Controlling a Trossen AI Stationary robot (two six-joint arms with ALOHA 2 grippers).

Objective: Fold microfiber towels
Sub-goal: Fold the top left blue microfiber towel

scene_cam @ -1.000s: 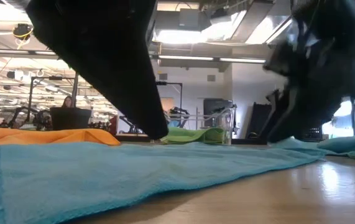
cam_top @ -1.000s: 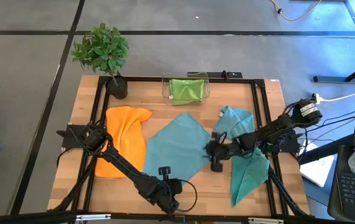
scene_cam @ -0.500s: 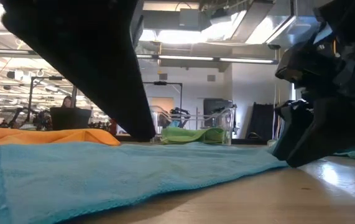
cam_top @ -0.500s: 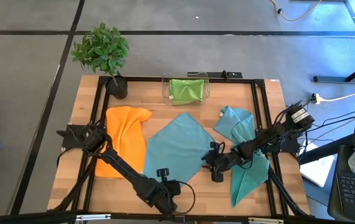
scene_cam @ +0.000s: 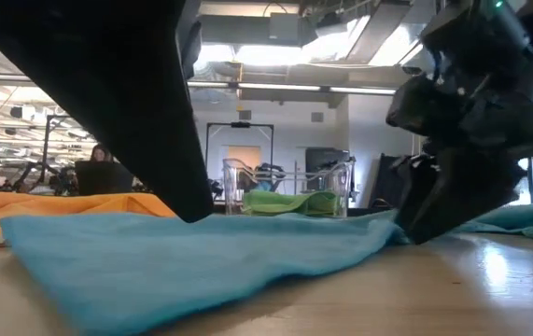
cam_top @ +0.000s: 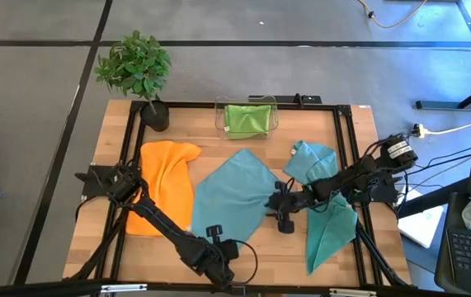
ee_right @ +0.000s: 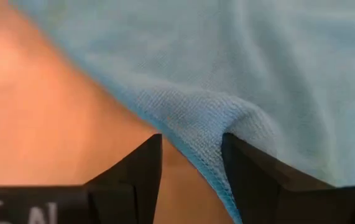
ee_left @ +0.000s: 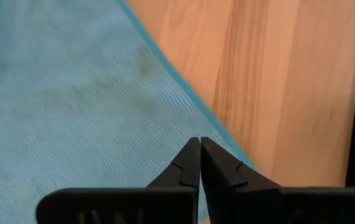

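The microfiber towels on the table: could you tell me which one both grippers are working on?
The spread teal towel at the table's middle; the orange towel and the crumpled teal one lie untouched.

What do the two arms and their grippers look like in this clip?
Both arms are dark, near black, built of slim jointed links. The left gripper has two matte black fingers tapering to thin points. The right gripper has similar black fingers; white marking shows on its base. A black cable loops near the left wrist, and a silver-white cylinder sits on the right arm.
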